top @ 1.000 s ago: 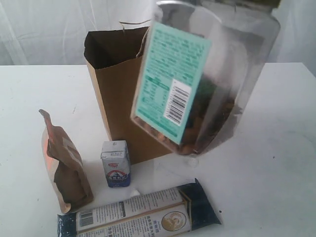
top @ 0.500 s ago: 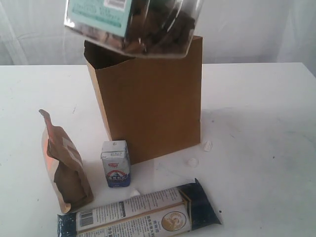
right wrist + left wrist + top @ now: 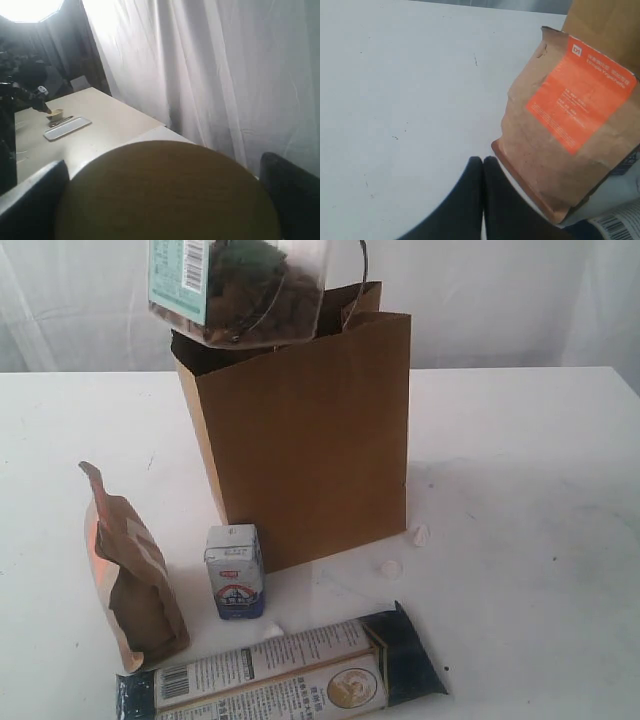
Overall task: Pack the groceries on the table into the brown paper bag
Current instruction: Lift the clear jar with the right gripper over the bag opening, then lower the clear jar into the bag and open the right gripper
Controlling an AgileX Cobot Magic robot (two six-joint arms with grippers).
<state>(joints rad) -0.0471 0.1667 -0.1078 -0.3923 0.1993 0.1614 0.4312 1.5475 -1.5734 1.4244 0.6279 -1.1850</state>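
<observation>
My right jaws stand wide, clamped across the lid of the big gold-lidded clear jar, which hangs over the open mouth of the brown paper bag — its lower end about level with the rim. My left jaws are pressed shut and empty, well above the tabletop, short of the brown pouch — the small white-blue carton and long blue-white packet sit in front of the bag.
</observation>
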